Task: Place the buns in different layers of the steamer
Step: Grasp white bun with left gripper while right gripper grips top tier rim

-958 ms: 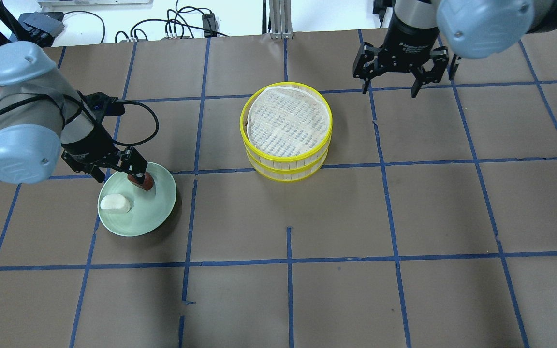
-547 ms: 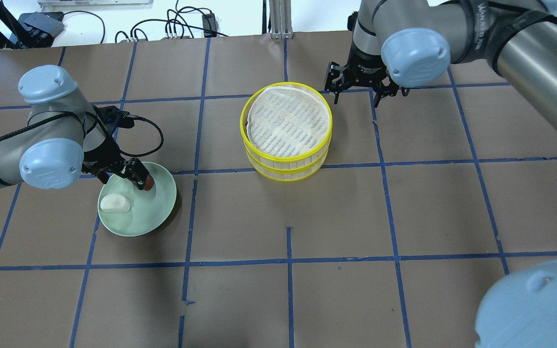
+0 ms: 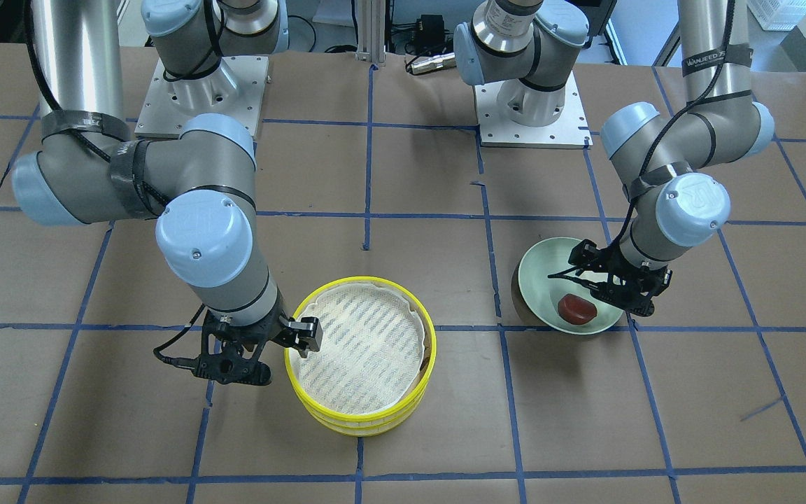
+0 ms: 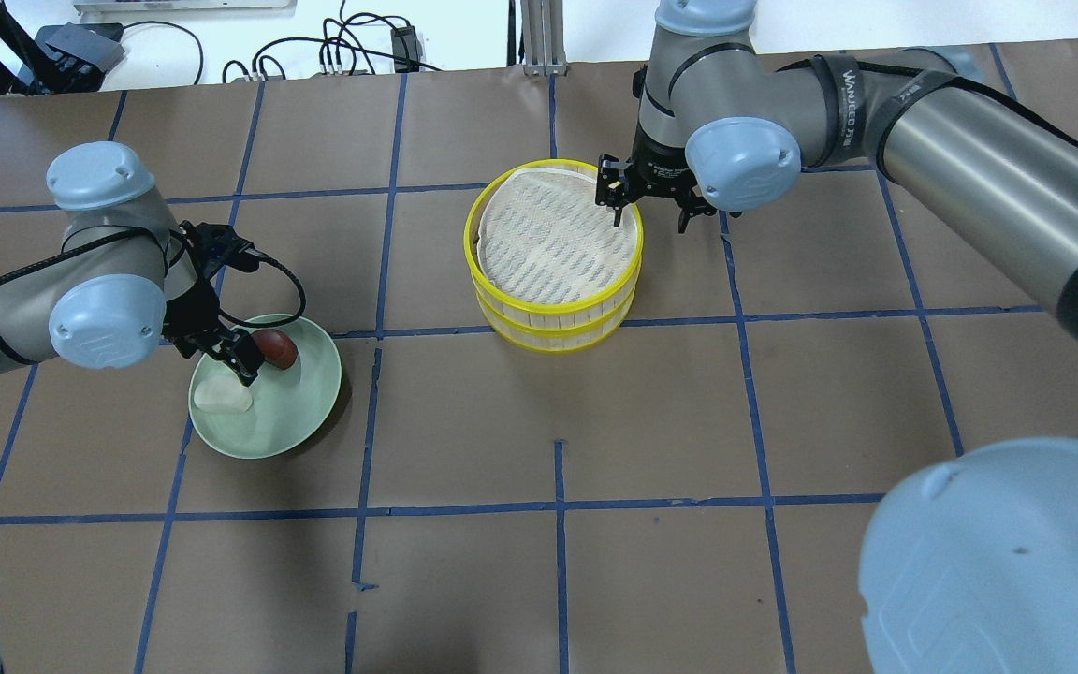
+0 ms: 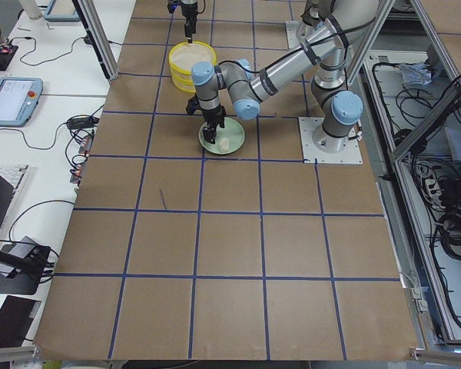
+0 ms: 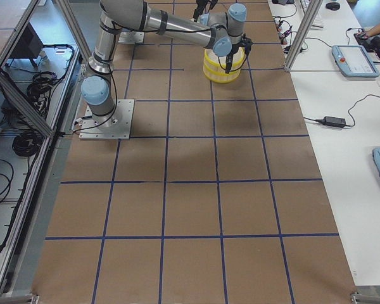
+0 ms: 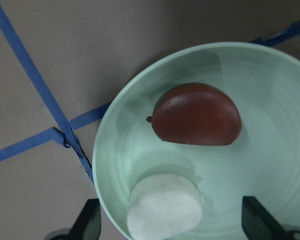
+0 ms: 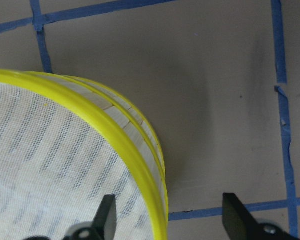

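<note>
Table [image 3: 403, 434]: brown paper crossed by blue tape lines [image 3: 368, 175]; 2 grey base plates [image 3: 200, 98] sit at the robot's end.
Front view, layers of steamer [image 3: 359, 413]: 2 yellow-rimmed trays are stacked, with a striped cloth liner [image 3: 354, 350] showing on top.
Front view, right gripper [image 3: 273, 353]: fingers spread, 1 over the liner's edge and 1 outside the rim.
Front view, plate [image 3: 536, 262]: pale green and well apart from the stack. The reddish-brown bun [image 3: 576, 309] lies in it. The left gripper [image 3: 613, 287] hangs over the plate and hides the other bun.
Overhead, white bun [image 4: 221, 398]: on the plate just beside the reddish-brown bun, partly under a finger of the left gripper.
Overhead, in the way: a large blue joint cap [image 4: 997, 562] covers the near right corner. Cables [image 4: 352, 51] lie beyond the far edge.
Left side view: the near arm bends over the plate. A pendant [image 5: 11, 100] rests on the white bench [image 5: 61, 77].
Right side view: the near arm reaches to the stack. A black power adapter [image 6: 334, 120] lies beside the table.
Left wrist view: fingertips [image 7: 87, 222] released and wide apart. The white bun sits between them, touching neither.
Right wrist view: both fingers are apart, the yellow rim runs between them, and they grasp nothing.
</note>
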Available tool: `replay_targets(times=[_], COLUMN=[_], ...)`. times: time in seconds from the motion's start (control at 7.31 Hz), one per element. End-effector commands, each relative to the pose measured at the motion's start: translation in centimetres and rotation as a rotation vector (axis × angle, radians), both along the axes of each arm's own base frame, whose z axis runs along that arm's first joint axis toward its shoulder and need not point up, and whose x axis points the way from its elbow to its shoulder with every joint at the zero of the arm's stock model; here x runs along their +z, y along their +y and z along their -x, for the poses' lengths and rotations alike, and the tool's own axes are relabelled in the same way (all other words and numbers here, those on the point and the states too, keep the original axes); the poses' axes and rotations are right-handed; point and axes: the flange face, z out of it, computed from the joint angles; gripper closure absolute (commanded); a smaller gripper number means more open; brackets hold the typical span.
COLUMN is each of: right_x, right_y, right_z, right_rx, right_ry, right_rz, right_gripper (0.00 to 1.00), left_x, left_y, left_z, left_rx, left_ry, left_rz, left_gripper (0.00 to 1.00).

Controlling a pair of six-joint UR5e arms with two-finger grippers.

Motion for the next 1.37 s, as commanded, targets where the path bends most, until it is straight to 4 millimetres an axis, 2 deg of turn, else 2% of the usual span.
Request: replay_targets(times=[0.0, 0.14, 0.27, 0.55, 0.68, 0.96, 1.09, 1.23], right_x=[-0.8, -0.7, -0.4, -0.3, 0.7, 4.1, 5.3, 6.0], right_y=[0.3, 0.3, 0.3, 0.5, 1.1, 2.5, 2.5, 1.9], right_z=[-0.5, -0.4, -0.3, 0.1, 0.2, 0.8, 2.7, 6.6], right_rx=[-0.008, 0.0, -0.001, 0.001, 0.006, 0.026, 0.088, 0.065], right_ry=[-0.034, -0.026, -0.021, 0.003, 0.005, 0.01, 0.017, 0.058], right_rz=[-0.025, -0.023, -0.016, -0.022, -0.04, -0.061, -0.048, -0.055], right_gripper=[0.61, 0.71, 0.81, 0.86, 0.87, 0.87, 0.87, 0.87], left_x=[-0.8, -0.8, -0.8, -1.2, -1.8, -2.0, -1.7, -1.0], left_y=[0.2, 0.2, 0.3, 0.6, 1.2, 1.4, 1.3, 1.0], left_z=[-0.2, -0.4, -0.4, -0.2, 0.0, 0.1, 0.2, 0.2], left_rx=[-0.016, -0.002, 0.014, 0.066, 0.085, 0.105, 0.113, 0.17], left_ry=[-0.016, -0.021, -0.022, -0.025, -0.022, -0.015, -0.007, -0.014], left_rz=[-0.028, -0.029, -0.029, -0.033, -0.046, -0.046, -0.032, -0.003], left_gripper=[0.0, 0.07, 0.21, 0.44, 0.59, 0.84, 0.95, 0.97])
